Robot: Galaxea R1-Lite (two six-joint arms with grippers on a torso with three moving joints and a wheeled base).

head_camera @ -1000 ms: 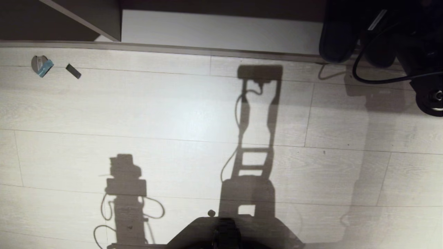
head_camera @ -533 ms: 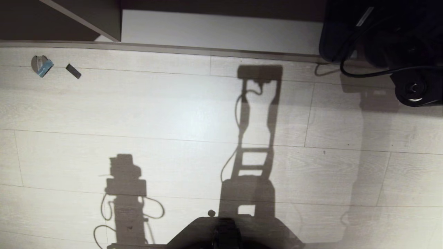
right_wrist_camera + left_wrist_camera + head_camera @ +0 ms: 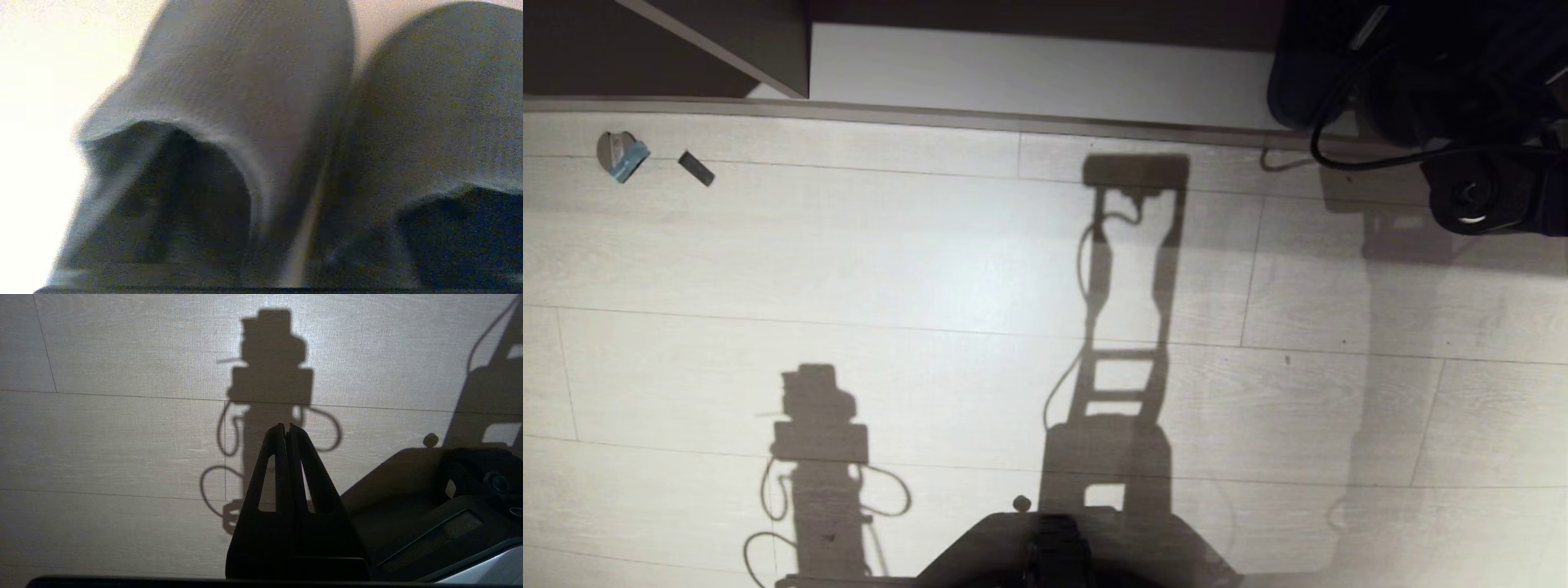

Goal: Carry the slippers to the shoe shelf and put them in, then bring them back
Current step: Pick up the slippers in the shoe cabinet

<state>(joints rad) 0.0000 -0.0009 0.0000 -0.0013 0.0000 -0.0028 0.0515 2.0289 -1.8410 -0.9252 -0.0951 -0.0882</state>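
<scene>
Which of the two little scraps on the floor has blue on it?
The rounded grey scrap farther to the robot's left, with a blue piece on it; the other scrap beside it is a plain dark strip.

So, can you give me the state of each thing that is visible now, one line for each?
slippers: side by side, openings toward the right wrist camera, filling its view.
shoe shelf: open, pale base board bare left of the right arm.
left gripper: shut, empty, over the floor.
right gripper: fingers not visible.
two small scraps: lying on the floor.
</scene>
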